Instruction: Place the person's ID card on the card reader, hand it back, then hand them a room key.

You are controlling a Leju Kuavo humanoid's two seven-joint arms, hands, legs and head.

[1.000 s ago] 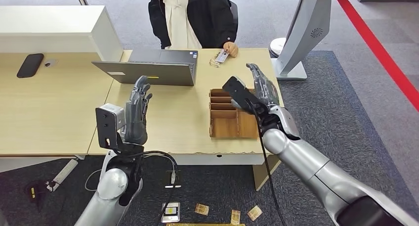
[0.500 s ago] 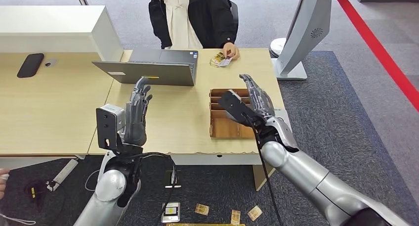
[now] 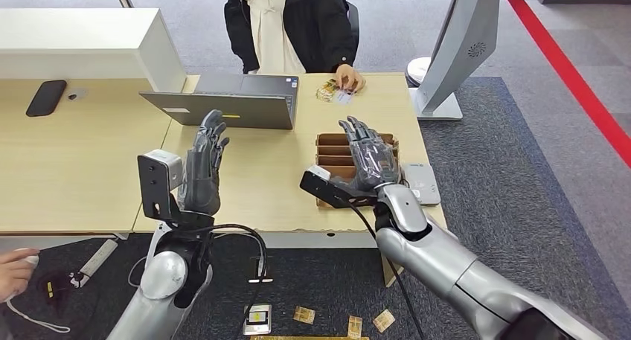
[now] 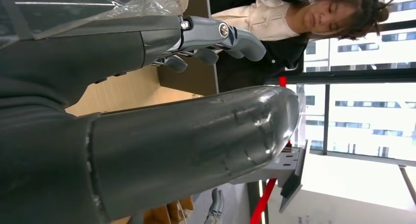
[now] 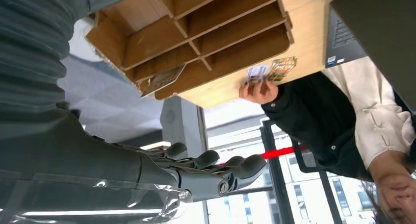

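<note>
The ID card lies flat at the far edge of the counter, its long side running left to right, under the fingertips of the person's hand. Just left of it, touching or nearly so, sits a small patterned packet. In the right wrist view the card shows as a pale rectangle pinched by that hand, with the patterned packet beside it; the head view gives no such detail of the grip.

Nearer, the wooden divided tray sits on the counter, and the right hand hovers over it, fingers spread and pointing away from the robot, holding nothing. The right wrist view looks into the tray's slots, where a card lies in one compartment. The card reader, a grey slab, lies just right of the tray.

The left hand is raised upright over the near left part of the counter, fingers apart and empty, near the grey laptop.
</note>
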